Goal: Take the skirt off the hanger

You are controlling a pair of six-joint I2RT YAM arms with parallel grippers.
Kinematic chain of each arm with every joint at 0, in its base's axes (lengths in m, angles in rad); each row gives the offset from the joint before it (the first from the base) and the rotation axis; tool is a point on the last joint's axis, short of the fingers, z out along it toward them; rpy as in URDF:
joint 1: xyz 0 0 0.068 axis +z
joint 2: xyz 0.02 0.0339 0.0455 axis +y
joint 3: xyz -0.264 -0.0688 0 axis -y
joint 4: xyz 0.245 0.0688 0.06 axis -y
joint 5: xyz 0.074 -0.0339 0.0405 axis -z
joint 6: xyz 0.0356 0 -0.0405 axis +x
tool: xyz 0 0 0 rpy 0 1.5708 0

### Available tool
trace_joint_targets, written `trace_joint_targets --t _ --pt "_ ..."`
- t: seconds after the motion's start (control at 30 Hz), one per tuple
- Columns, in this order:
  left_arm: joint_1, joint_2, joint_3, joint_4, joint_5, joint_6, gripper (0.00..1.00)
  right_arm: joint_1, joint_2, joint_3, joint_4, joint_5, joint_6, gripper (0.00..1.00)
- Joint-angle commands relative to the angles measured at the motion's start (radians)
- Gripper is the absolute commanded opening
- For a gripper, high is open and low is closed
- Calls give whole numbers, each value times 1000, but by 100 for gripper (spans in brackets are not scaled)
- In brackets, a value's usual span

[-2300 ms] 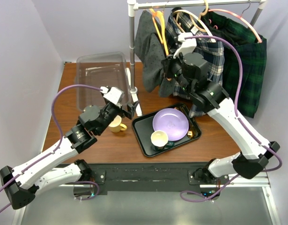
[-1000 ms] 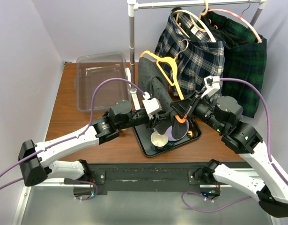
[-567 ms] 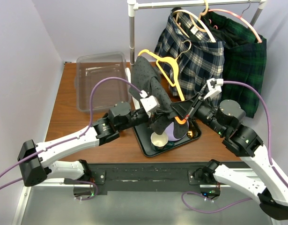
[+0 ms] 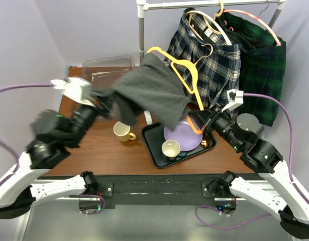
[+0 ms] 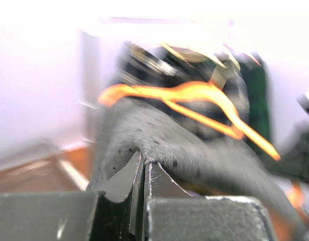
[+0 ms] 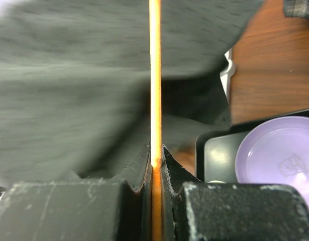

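The grey skirt (image 4: 144, 93) is stretched out above the table, one end still draped over the orange hanger (image 4: 187, 70). My left gripper (image 4: 100, 99) is shut on the skirt's left edge; in the left wrist view its jaws (image 5: 143, 161) pinch a fold of the grey skirt (image 5: 194, 155), with the orange hanger (image 5: 194, 93) beyond. My right gripper (image 4: 198, 122) is shut on the hanger's lower end, above the tray. In the right wrist view the thin orange hanger (image 6: 155, 75) runs straight up from the closed jaws (image 6: 155, 155), and the grey skirt (image 6: 69, 90) hangs behind it.
A rack rail and pole (image 4: 141, 30) at the back carries a plaid skirt (image 4: 209, 55) and a dark green skirt (image 4: 262, 65). A clear bin (image 4: 106, 68) stands back left. A yellow mug (image 4: 123, 131) sits beside a black tray (image 4: 155, 153) holding a purple plate (image 4: 183, 134) and cream cup (image 4: 171, 149).
My left gripper shut on the skirt, then swung left and up, pulling the skirt out sideways along the hanger. The right gripper kept its hold on the hanger and shifted slightly.
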Motion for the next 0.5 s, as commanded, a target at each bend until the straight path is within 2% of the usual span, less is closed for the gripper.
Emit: trace_joint_targets --t 0.0,0.03,0.17,0.33,0.37,0.47 --pt "4 -29 136 -12 -389 143 0 -6 -20 -11 61 87 -58 0" --pt "4 -35 133 43 -472 178 0 -6 -20 -8 62 87 -59 0" --pt "4 -43 110 203 -617 376 0 -6 -20 -5 61 81 -67 0" --pt "4 -11 9 528 -623 594 0 -7 -21 -4 64 72 -66 0" --pt "3 16 -1 557 -620 663 0 -7 -23 -2 61 72 -66 0" --pt "4 79 2 617 -640 737 0 -6 -29 2 47 70 -70 0"
